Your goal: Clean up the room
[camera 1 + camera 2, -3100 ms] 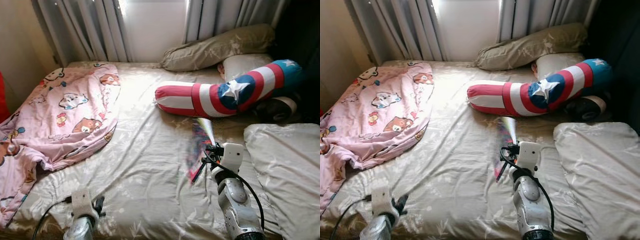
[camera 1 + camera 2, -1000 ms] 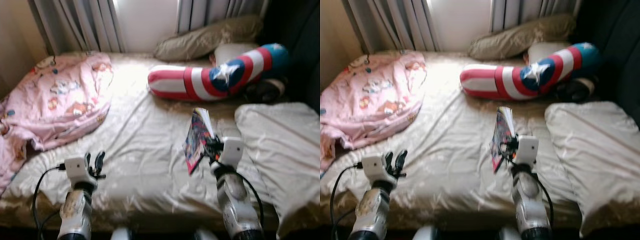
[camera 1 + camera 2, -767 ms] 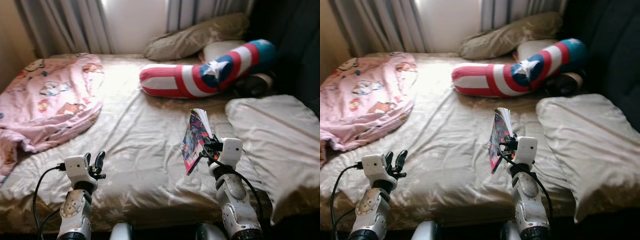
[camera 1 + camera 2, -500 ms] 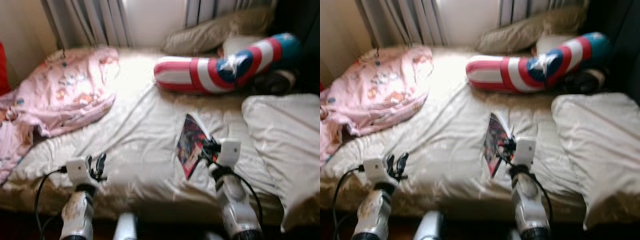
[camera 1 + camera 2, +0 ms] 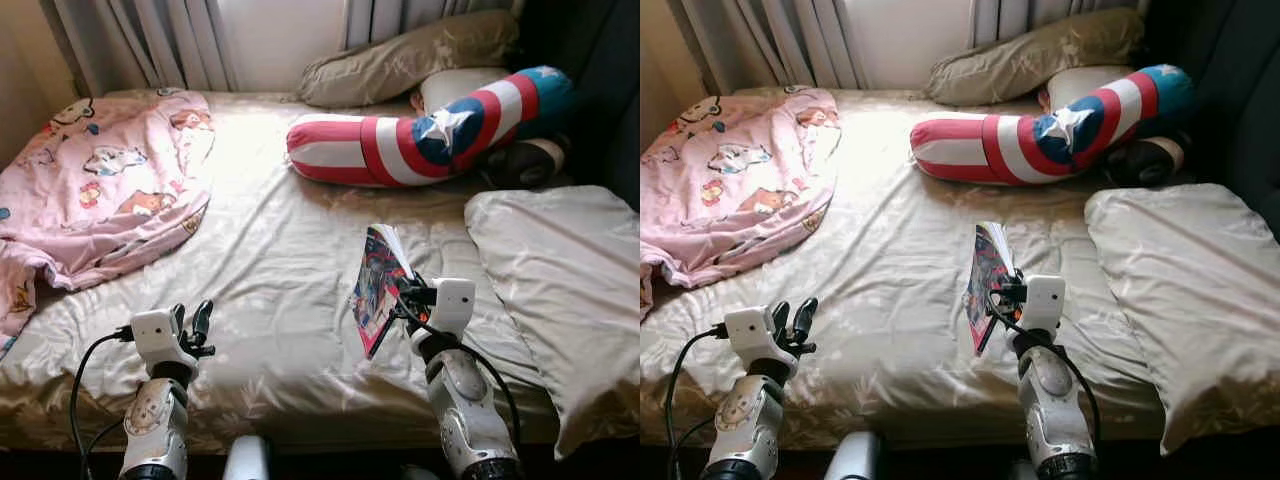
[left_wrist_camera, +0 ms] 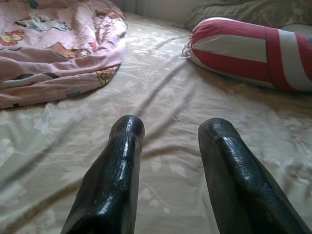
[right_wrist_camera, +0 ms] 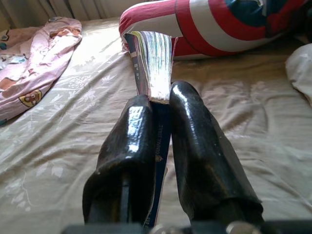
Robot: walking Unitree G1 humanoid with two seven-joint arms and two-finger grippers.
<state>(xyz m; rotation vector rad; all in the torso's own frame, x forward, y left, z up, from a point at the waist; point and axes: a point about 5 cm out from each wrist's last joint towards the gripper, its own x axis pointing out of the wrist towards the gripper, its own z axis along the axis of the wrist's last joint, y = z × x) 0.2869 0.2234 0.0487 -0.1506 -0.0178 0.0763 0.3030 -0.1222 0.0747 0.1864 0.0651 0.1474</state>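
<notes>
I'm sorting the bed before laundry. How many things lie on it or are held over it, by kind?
Pillows: 3
Bolster: 1
Blanket: 1
Book: 1, held in the right gripper
Dark, rounded thing: 1, under the bolster's right end
Total: at least 7

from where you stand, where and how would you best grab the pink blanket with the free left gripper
Probably the near edge of the pink blanket, where it bunches into thick folds on the sheet. Come in low from the robot's side with the open left gripper, so a raised fold slips between the fingers; the flat middle offers nothing to pinch.
</notes>
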